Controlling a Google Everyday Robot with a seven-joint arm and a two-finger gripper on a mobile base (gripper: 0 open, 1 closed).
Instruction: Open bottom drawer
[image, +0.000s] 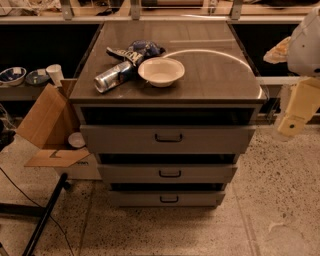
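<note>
The bottom drawer (145, 198) is the lowest and narrowest of three grey fronts on the cabinet, with a small black bar handle (169, 199) at its centre. A dark gap shows above its front. The mid-sized drawer (130, 173) and the tall top drawer (120, 139) sit above it. My gripper (292, 125) hangs at the right edge of the view, pale cream below the white arm (306, 45). It is to the right of the cabinet at about the top drawer's height, well above and apart from the bottom drawer's handle.
On the cabinet top (215, 75) lie a white bowl (161, 71), a tipped drink can (112, 77) and a crumpled snack bag (137, 50). An open cardboard box (47, 125) stands left of the cabinet. A black stand leg (45, 215) crosses the speckled floor at lower left.
</note>
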